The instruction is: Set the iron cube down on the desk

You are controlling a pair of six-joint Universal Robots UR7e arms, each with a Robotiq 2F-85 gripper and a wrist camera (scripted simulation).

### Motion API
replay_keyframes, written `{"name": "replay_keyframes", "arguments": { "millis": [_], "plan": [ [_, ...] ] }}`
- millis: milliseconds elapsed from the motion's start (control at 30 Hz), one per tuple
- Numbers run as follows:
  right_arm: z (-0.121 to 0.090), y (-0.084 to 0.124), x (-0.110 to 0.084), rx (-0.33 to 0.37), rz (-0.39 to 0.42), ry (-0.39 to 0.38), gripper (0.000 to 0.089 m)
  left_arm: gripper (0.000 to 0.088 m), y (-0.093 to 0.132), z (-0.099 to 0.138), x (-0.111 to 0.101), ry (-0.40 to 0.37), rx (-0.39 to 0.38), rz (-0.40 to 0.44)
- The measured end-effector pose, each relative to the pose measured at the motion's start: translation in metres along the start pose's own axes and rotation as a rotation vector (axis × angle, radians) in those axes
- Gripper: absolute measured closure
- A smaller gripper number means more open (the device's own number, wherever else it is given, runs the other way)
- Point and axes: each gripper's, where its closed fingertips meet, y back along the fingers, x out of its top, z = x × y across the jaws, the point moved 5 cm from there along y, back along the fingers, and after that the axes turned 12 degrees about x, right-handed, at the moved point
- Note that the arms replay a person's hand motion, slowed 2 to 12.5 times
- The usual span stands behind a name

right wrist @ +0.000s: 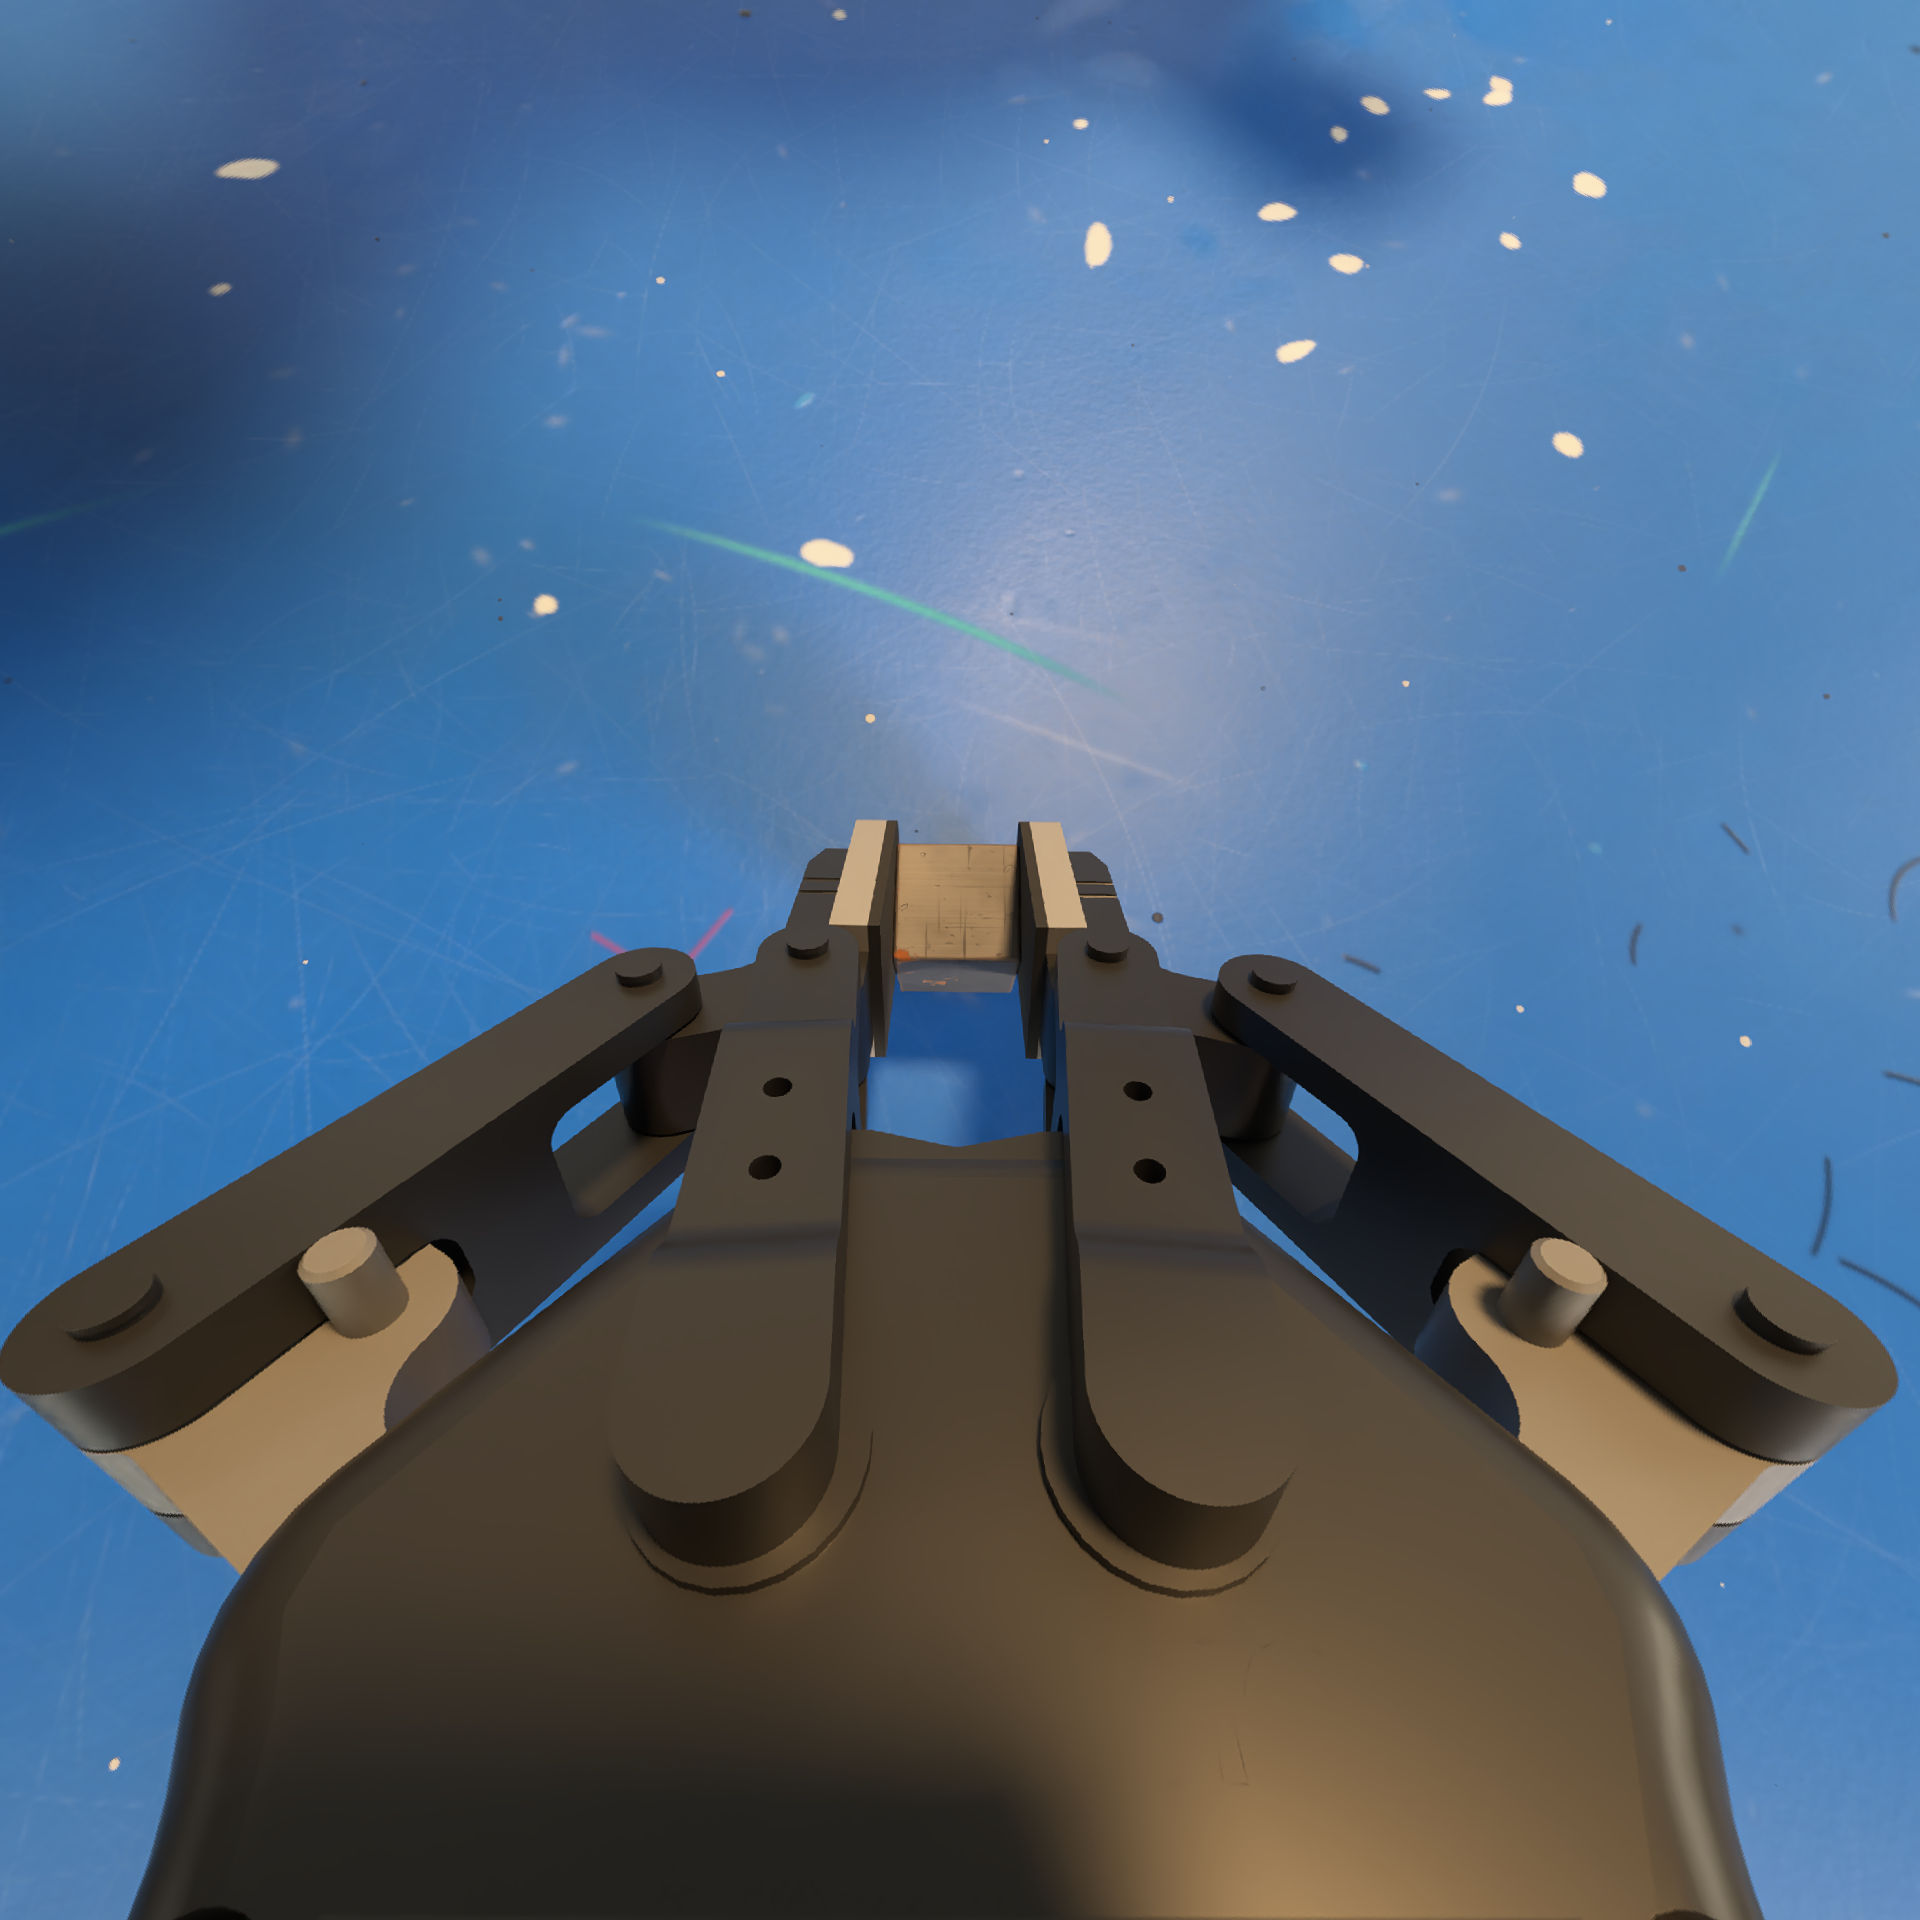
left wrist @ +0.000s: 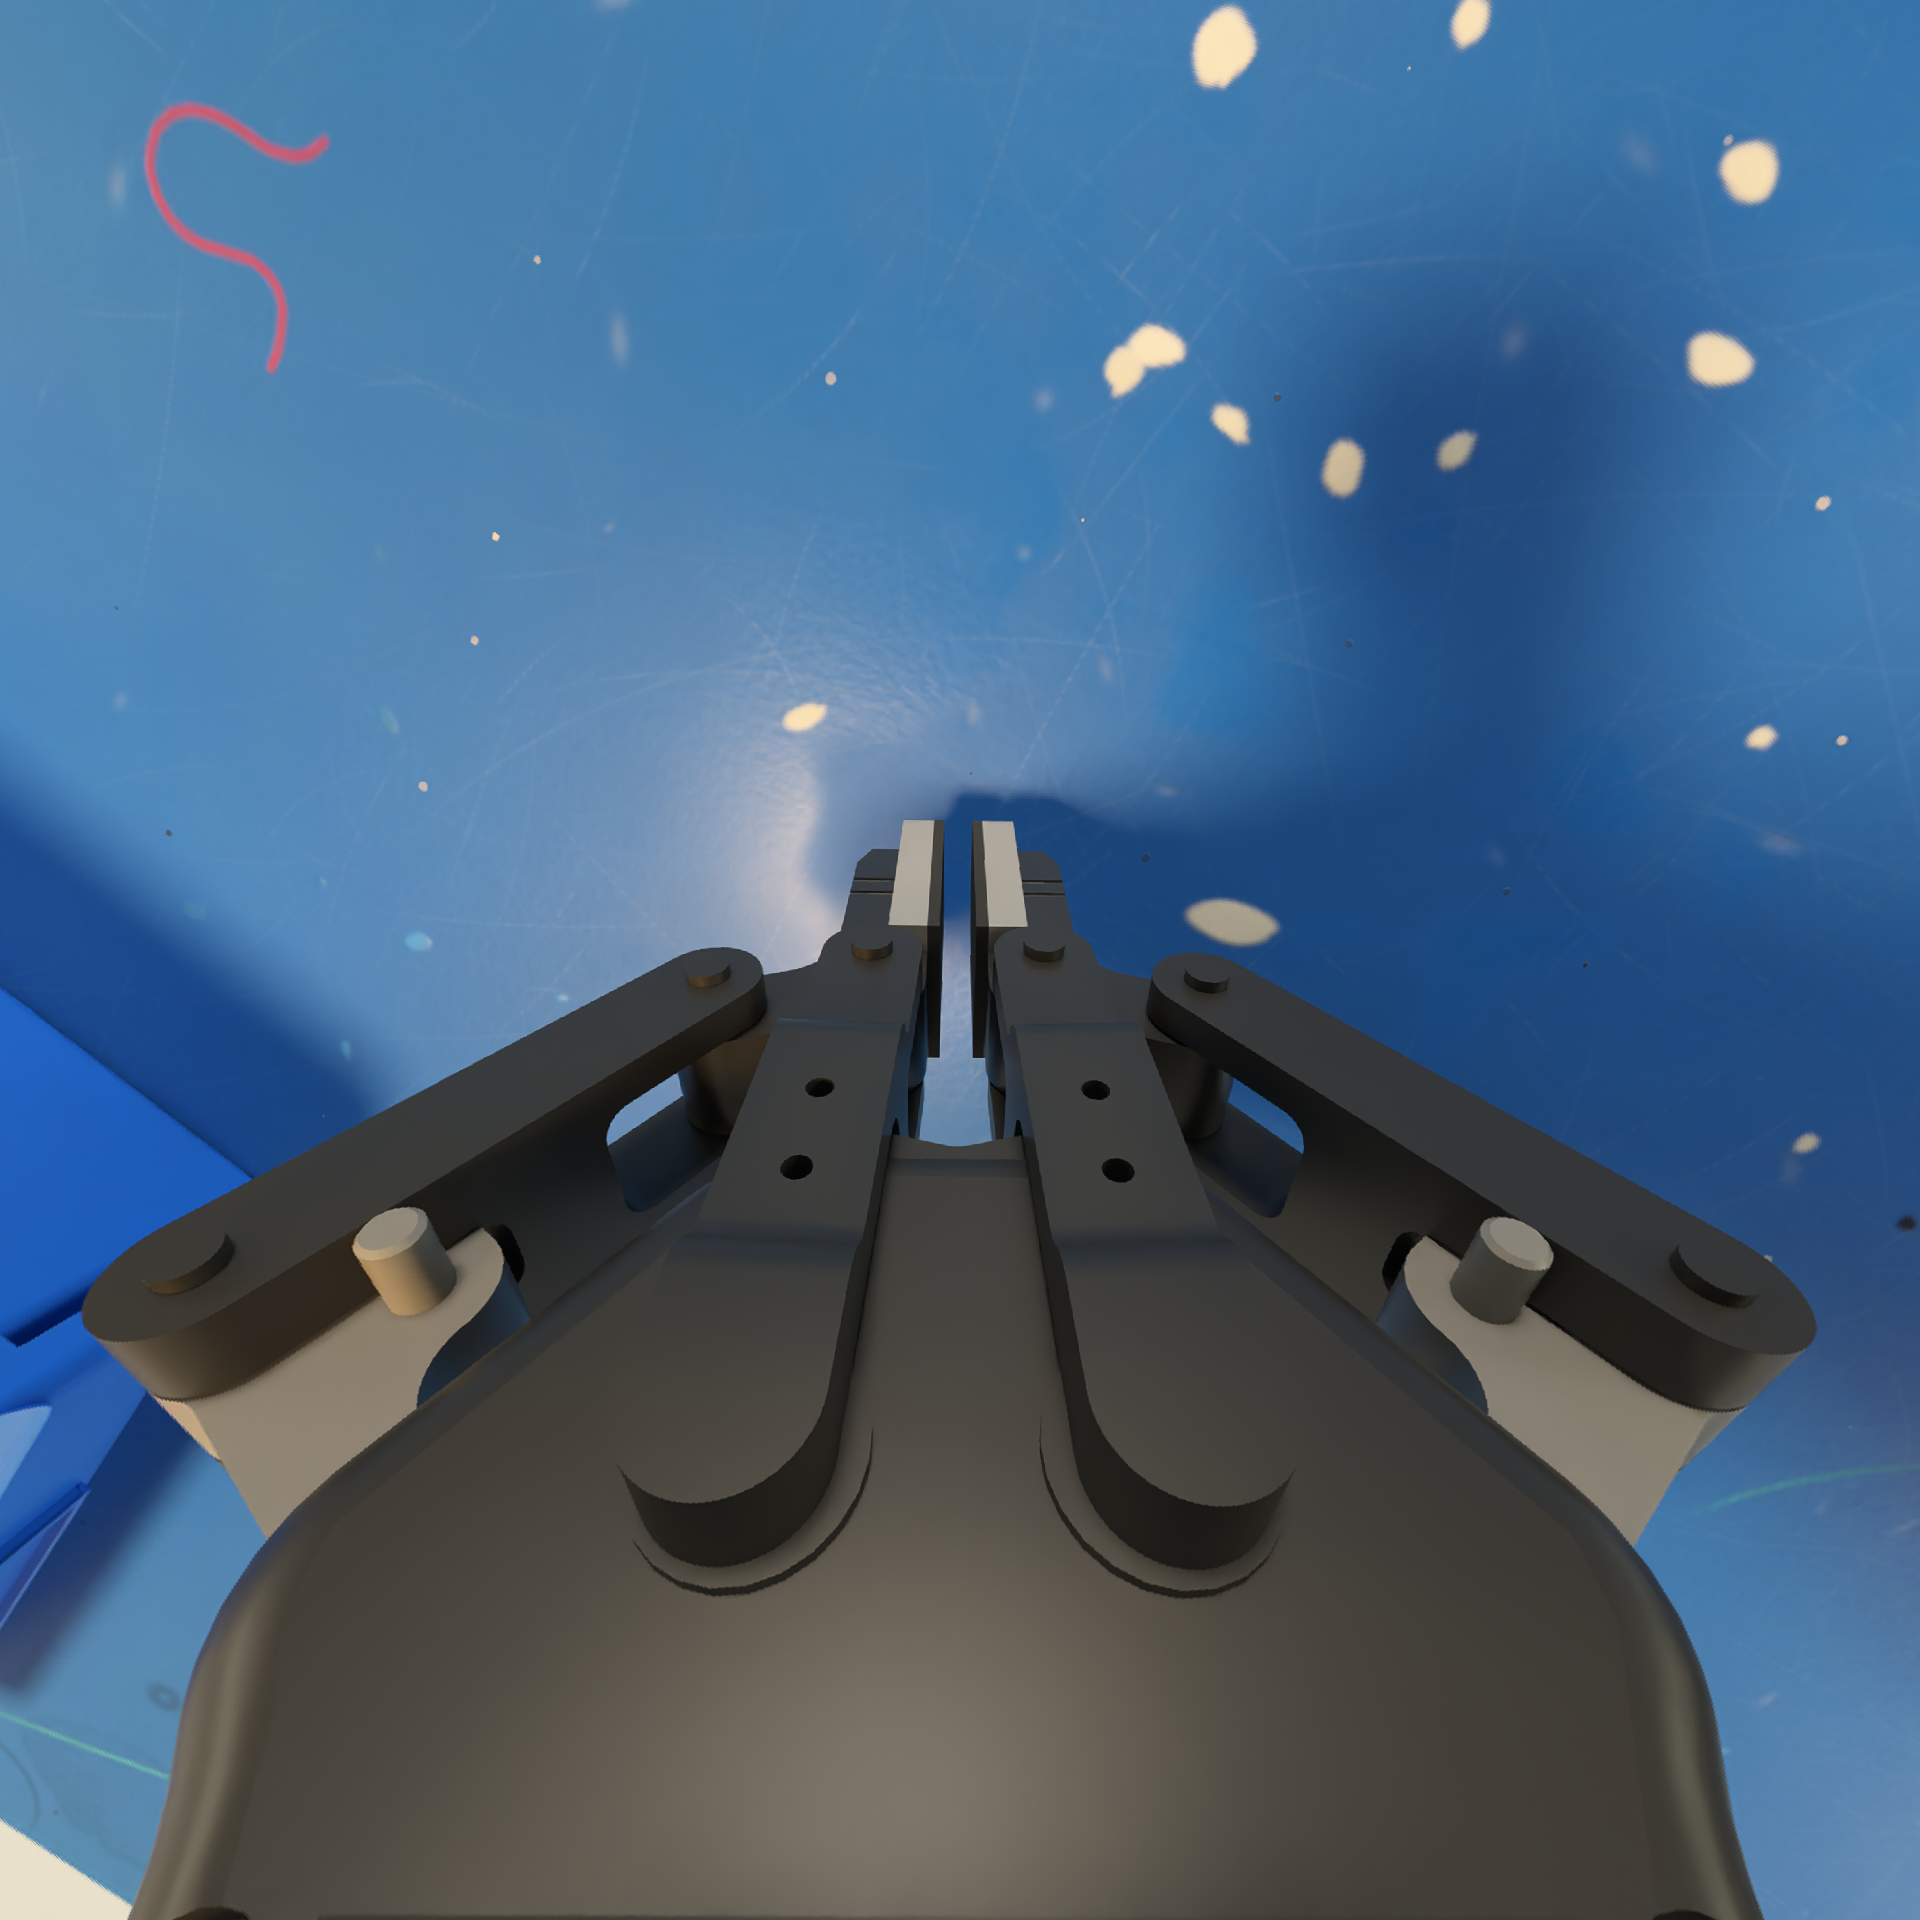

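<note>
right gripper grips the cube between its pads over the desk; lowering and release look left to do. left gripper is closed, empty.

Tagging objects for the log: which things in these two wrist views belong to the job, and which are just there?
Job:
- iron cube, clamped between the jaws of the right gripper
- desk, blue, scratched, where the cube goes

Not in the job:
- left gripper, jaws nearly shut, holding nothing
- red squiggle drawn on the desk
- cream paint flecks
- blue block at the left edge
</note>
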Motion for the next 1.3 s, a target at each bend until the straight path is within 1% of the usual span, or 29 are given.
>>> {"name": "replay_keyframes", "arguments": {
  "millis": [467,800,1033,1300],
  "plan": [
    [0.000,0.000,0.000,0.001,0.000,-0.001,0.0693,0.0844,0.000,-0.002,-0.002,0.088,-0.009,0.011],
    [0.001,0.000,0.000,0.000,0.000,-0.001,0.0693,0.0846,0.005,-0.002,-0.002,0.163,0.020,0.058],
    [0.001,0.000,0.001,0.000,0.000,-0.003,0.0693,0.0847,0.022,-0.002,-0.002,0.218,0.056,0.112],
    [0.001,0.000,0.001,-0.003,0.000,0.001,0.0693,0.0846,0.054,0.001,-0.002,0.269,0.139,0.168]
  ]
}}
